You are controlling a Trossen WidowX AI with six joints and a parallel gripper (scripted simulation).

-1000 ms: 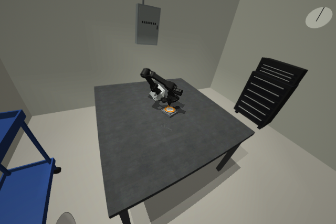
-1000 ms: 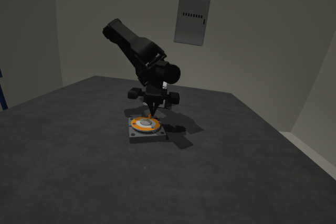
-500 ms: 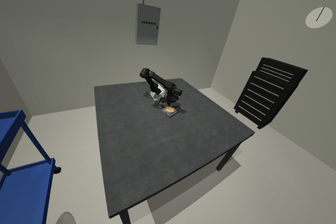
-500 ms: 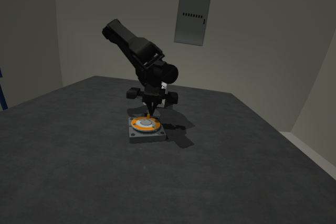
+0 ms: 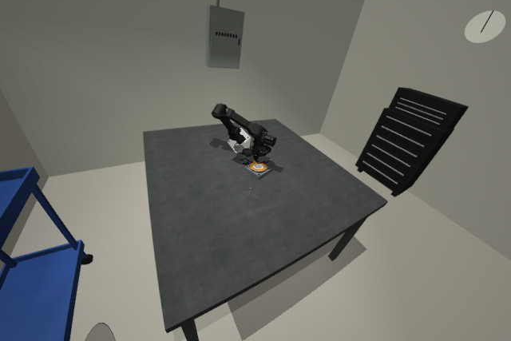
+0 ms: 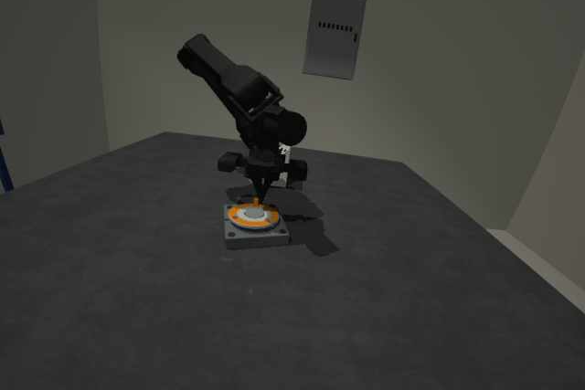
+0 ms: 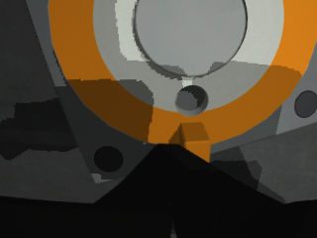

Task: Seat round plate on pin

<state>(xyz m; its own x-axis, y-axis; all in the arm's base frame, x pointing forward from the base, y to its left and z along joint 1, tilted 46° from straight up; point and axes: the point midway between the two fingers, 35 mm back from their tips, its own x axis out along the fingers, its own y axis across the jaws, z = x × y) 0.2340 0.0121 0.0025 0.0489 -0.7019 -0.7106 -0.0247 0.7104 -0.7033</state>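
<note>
Closed hand beside the orange tab of the plate.

In the top view, I see my arm bent over the bench, with the round plate on its base. In the exterior view, the hand points down, its fingers pressed together, near the tab. In the wrist view, the fingertips are just beside the tab; whether they touch, I cannot tell.
</note>
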